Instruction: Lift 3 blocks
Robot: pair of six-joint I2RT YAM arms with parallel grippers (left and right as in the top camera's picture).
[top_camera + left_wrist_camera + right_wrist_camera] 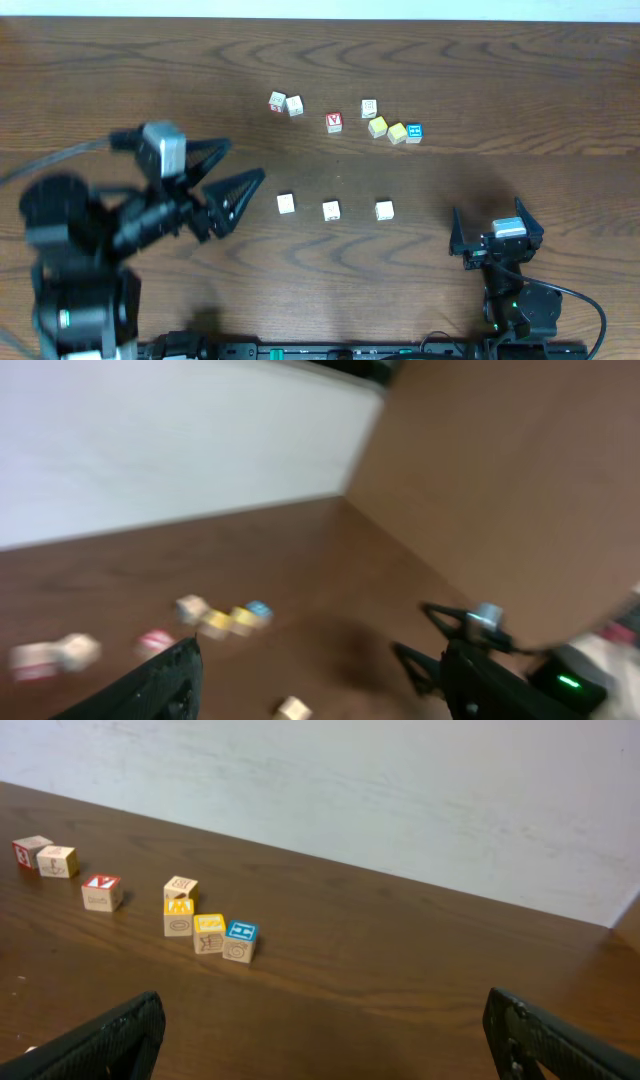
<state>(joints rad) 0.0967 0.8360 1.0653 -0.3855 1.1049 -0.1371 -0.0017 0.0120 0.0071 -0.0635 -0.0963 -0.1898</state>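
Overhead, the three small whitish-cream wooden cube blocks (331,210) sit flat on the dark brown wood-grain surface (120,60). They form a straight row running 9 to 3 o'clock, each well apart from the next and none touched by either arm. The 9 o'clock block (286,204) is nearest the left pincer (246,158), which is at 10 o'clock from it. Its two black fingers are spread wide, point toward 3 o'clock and hold nothing. The tip of the nearer finger is high above the table, well clear of that block. The 3 o'clock block (384,210) has the right pincer (485,207) at its 3 o'clock, well apart. That pincer's fingers also stand wide, point toward 12 o'clock and are empty.

Toward 12 o'clock of the row lies a loose line of lettered wooden cubes. At 11 o'clock is a white cube with a red side (277,101), touching a plain-looking white cube (294,105). A red-topped cube (334,122) stands alone at 12 o'clock. At 1 o'clock a white printed cube (369,108) is just beside two yellow-topped cubes (377,127) and a blue-topped cube (413,133).

The right wrist view shows this far line against a pale wall (400,790), with both its fingers at the bottom corners, far apart. The left wrist view is blurred. One cream cube shows at its bottom edge, but which of the three it is cannot be told.
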